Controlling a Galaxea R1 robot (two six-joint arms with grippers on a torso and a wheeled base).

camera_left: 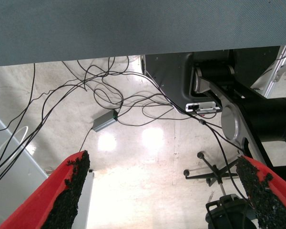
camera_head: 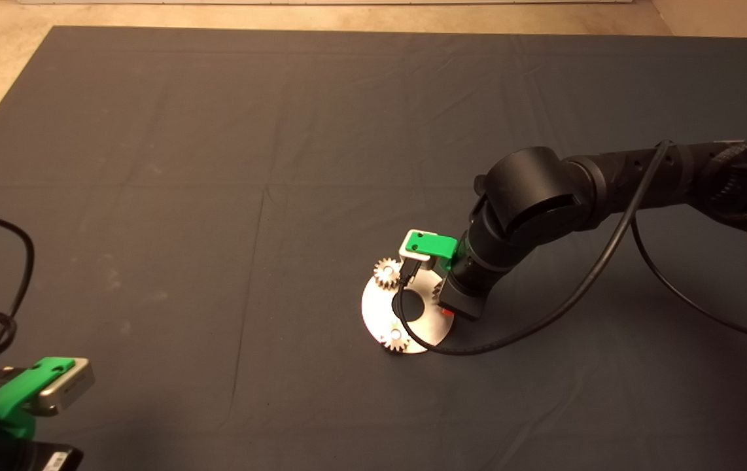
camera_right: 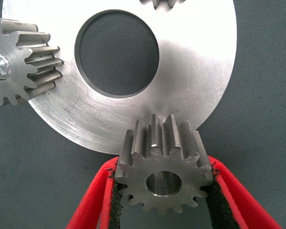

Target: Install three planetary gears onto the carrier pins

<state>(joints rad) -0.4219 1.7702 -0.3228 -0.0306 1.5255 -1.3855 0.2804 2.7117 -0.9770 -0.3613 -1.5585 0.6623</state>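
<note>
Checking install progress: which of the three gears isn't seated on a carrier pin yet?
The gear gripped by the right gripper: its centre hole is empty. The other two sit on the disc, pins filling their holes.

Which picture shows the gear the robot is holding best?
The right wrist view: the held gear is at its lower middle, pinched by the right gripper at the disc edge. In the head view the arm hides it. The left wrist view shows no gear.
</note>
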